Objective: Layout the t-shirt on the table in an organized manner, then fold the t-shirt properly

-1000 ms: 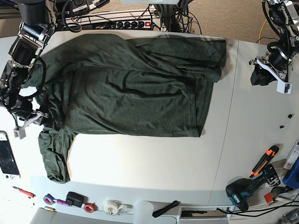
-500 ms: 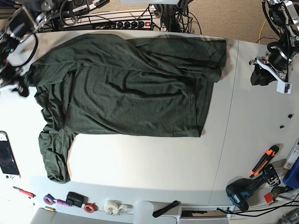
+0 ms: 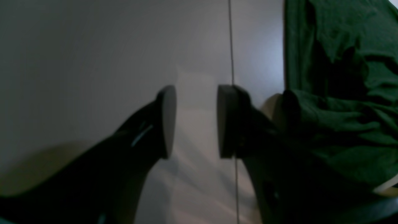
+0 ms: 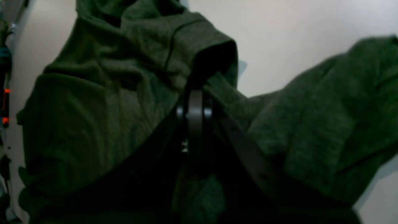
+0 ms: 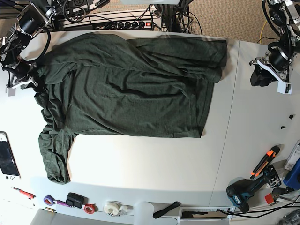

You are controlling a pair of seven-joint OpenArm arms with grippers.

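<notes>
1. At the far left edge of the base view, the right gripper (image 5: 29,80) meets the left margin of the t-shirt (image 5: 131,89). The right wrist view shows its fingers (image 4: 195,105) pressed together with no gap, dark green cloth bunched directly above and on both sides of them; whether a fold is pinched between them cannot be told, since the tips sit against a shadowed sleeve opening.
2. Below that gripper, one sleeve hangs down toward the near edge of the bench (image 5: 140,159), ending just above a row of small items: a handheld device (image 5: 8,157) at the left rim, a red-handled tool (image 5: 22,192), a purple tape roll (image 5: 48,200), a small black box (image 5: 75,199), a red tape roll (image 5: 89,208) and a white tape dispenser (image 5: 114,207).
3. Across the centre, the t-shirt lies spread on the white bench, wrinkled, with its body running from the left margin to a folded-over edge near the seam line (image 5: 233,108).
4. Right of the seam, the left gripper (image 5: 260,75) hangs over bare bench, well apart from the shirt's edge. The left wrist view shows its fingers (image 3: 166,121) standing parted with nothing between them, the seam passing under one fingertip and the green cloth lying off to the side.
5. At the lower right corner lie an orange-and-black cutter (image 5: 265,161) and a teal power drill (image 5: 246,190).
</notes>
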